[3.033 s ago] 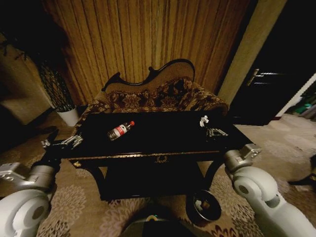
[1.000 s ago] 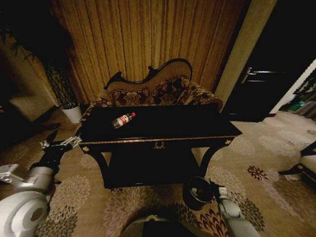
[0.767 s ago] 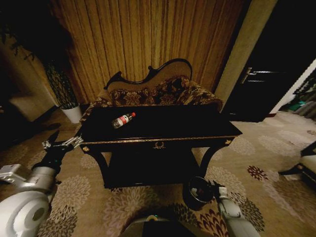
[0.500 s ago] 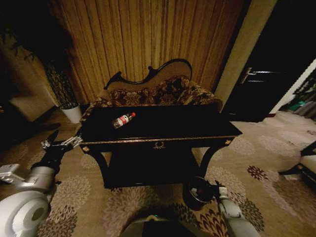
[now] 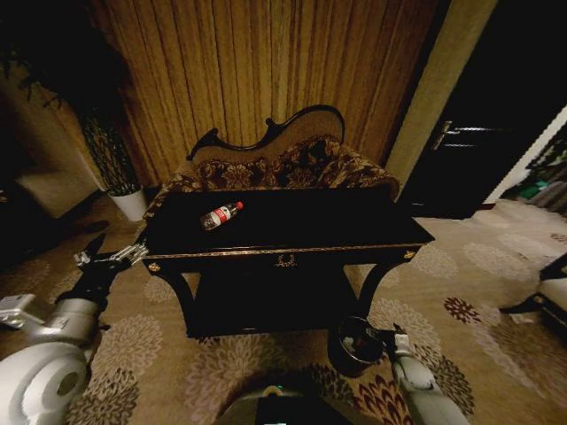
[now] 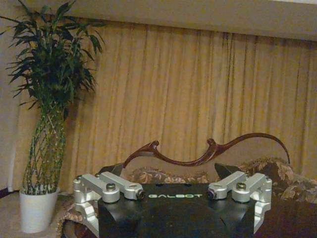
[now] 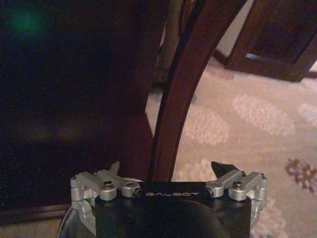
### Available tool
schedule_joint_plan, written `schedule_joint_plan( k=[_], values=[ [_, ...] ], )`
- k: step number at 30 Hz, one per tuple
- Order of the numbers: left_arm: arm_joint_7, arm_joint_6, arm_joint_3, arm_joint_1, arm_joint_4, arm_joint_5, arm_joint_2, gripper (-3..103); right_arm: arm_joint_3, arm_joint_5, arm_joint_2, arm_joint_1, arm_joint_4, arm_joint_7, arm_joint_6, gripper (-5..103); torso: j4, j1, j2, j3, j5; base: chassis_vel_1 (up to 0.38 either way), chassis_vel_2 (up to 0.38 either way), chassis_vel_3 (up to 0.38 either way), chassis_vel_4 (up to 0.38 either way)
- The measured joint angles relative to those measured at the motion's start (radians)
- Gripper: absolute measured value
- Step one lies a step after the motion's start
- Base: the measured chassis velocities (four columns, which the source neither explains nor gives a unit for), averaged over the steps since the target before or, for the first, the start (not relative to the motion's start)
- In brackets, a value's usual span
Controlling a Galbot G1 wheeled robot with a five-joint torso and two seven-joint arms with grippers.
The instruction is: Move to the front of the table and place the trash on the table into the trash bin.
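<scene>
The black table (image 5: 292,258) with gold trim stands straight ahead. On its left half lies the trash I can see, a clear bottle (image 5: 220,215) with a red cap. The dark round trash bin (image 5: 356,344) sits on the carpet by the table's front right leg. My right gripper (image 5: 391,335) hangs low at the bin's right rim; in the right wrist view this gripper (image 7: 168,168) is open and holds nothing, facing the curved table leg (image 7: 181,94). My left gripper (image 5: 112,258) hovers open off the table's left end, also open in the left wrist view (image 6: 171,171).
A floral sofa (image 5: 283,168) with a carved back stands behind the table, curtains behind it. A plant in a white pot (image 5: 130,204) is at the back left, a dark door (image 5: 469,150) at the right. Patterned carpet (image 5: 461,274) lies open to the right.
Three seconds ago my right gripper was over the table's right end by a small white wad; now it is down at the bin and the wad is off the tabletop. The camera has shifted.
</scene>
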State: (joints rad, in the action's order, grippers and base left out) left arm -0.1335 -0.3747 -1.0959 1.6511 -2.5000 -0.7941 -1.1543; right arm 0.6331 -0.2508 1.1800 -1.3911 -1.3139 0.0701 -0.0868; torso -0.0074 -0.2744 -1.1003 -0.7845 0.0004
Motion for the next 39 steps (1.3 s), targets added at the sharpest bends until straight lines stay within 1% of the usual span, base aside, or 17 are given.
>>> schedule_joint_plan(
  k=[1, 2, 3, 4, 5, 6, 8, 9, 10, 12, 13, 14, 16, 18, 20, 26, 39],
  values=[
    [0.000, 0.000, 0.000, 0.000, 0.000, 0.000, 0.000, 100, 0.000, 0.000, 0.000, 0.000, 0.000, 0.000, 0.000, 100, 0.0000, 0.000, 0.000, 0.000, 0.0000, 0.000, 0.000, 0.000, 0.000],
    [0.000, 0.000, 0.000, 0.000, 0.000, 0.000, 0.000, 100, 0.008, -0.048, -0.009, -0.018, -0.062, 0.010, 0.011, 100, 0.0000, 0.000, 0.000, 0.000, 0.0000, 0.000, 0.000, 0.000, 0.000],
    [0.000, 0.000, 0.000, 0.000, 0.000, 0.000, 0.000, 100, 0.008, -0.048, -0.009, -0.018, -0.062, 0.010, 0.011, 100, 0.0000, 0.000, 0.000, 0.000, 0.0000, 0.000, 0.000, 0.000, 0.000],
    [0.000, 0.000, -0.001, 0.000, 0.000, -0.001, -0.001, 100, 0.013, -0.080, -0.017, -0.032, -0.107, 0.013, 0.013, 100, 0.0001, 0.000, 0.000, 0.000, -0.0001, 0.000, 0.000, 0.000, 0.000],
    [0.001, 0.000, 0.000, 0.001, 0.000, -0.001, -0.001, 100, 0.026, -0.139, -0.031, -0.066, -0.228, 0.016, 0.013, 100, -0.0002, 0.000, 0.000, 0.000, -0.0003, 0.000, 0.000, 0.000, 0.000],
    [0.001, 0.000, 0.000, 0.001, 0.000, -0.001, -0.001, 100, 0.026, -0.139, -0.031, -0.066, -0.228, 0.016, 0.013, 100, -0.0002, 0.000, 0.000, 0.000, -0.0003, 0.000, 0.000, 0.000, 0.000],
    [0.002, 0.001, 0.004, -0.001, 0.000, 0.000, -0.004, 100, 0.049, -0.196, -0.051, -0.119, -0.391, 0.018, 0.010, 100, 0.0005, 0.000, 0.000, 0.000, -0.0011, 0.000, 0.000, 0.000, 0.000],
    [0.002, 0.001, 0.004, -0.001, 0.000, 0.000, -0.004, 100, 0.049, -0.196, -0.051, -0.119, -0.391, 0.018, 0.010, 100, 0.0005, 0.000, 0.000, 0.000, -0.0011, 0.000, 0.000, 0.000, 0.000],
    [0.002, 0.001, 0.008, -0.002, 0.000, 0.001, -0.006, 100, 0.058, -0.223, -0.055, -0.150, -0.486, 0.024, 0.001, 100, -0.0001, 0.000, 0.000, 0.000, -0.0005, 0.000, 0.000, 0.000, 0.000],
    [0.003, 0.001, 0.014, -0.002, 0.000, 0.002, -0.010, 100, 0.077, -0.268, -0.061, -0.199, -0.675, 0.033, -0.024, 100, -0.0003, 0.000, 0.000, 0.000, -0.0008, 0.000, 0.000, 0.000, 0.000],
    [0.003, 0.001, 0.014, -0.002, 0.000, 0.002, -0.010, 100, 0.077, -0.268, -0.061, -0.199, -0.675, 0.033, -0.024, 100, -0.0003, 0.000, 0.000, 0.000, -0.0008, 0.000, 0.000, 0.000, 0.000],
    [0.004, 0.001, 0.015, -0.002, 0.000, 0.003, -0.011, 100, 0.082, -0.291, -0.064, -0.214, -0.766, 0.038, -0.041, 100, 0.0002, 0.000, 0.000, 0.000, -0.0009, 0.000, 0.000, 0.000, 0.000],
    [0.004, 0.001, 0.015, -0.003, 0.000, 0.003, -0.012, 100, 0.078, -0.319, -0.071, -0.220, -0.892, 0.060, -0.072, 100, 0.0001, 0.000, 0.000, 0.000, -0.0006, 0.000, 0.000, 0.000, 0.000],
    [0.004, 0.001, 0.014, -0.003, 0.000, 0.003, -0.012, 100, 0.075, -0.325, -0.073, -0.219, -0.923, 0.067, -0.081, 100, 0.0001, 0.000, 0.000, 0.000, -0.0007, 0.000, 0.000, 0.000, 0.000],
    [0.005, 0.001, 0.011, 0.000, 0.000, 0.003, -0.012, 100, 0.065, -0.342, -0.082, -0.205, -1.030, 0.083, -0.114, 100, 0.0002, 0.000, 0.000, 0.000, -0.0006, 0.000, 0.000, 0.000, 0.000],
    [0.005, 0.001, 0.009, -0.001, 0.000, 0.003, -0.009, 100, 0.066, -0.368, -0.092, -0.206, -1.113, 0.088, -0.147, 100, 0.0001, 0.000, 0.000, 0.000, -0.0005, 0.000, 0.000, 0.000, 0.000],
    [0.002, -0.003, -0.004, 0.006, 0.000, -0.002, -0.008, 100, 0.050, -0.351, -0.095, -0.206, -1.104, 0.082, -0.146, 100, 0.0002, 0.000, 0.000, 0.000, -0.0004, -0.006, 0.009, 0.006, -0.009]
  ],
)
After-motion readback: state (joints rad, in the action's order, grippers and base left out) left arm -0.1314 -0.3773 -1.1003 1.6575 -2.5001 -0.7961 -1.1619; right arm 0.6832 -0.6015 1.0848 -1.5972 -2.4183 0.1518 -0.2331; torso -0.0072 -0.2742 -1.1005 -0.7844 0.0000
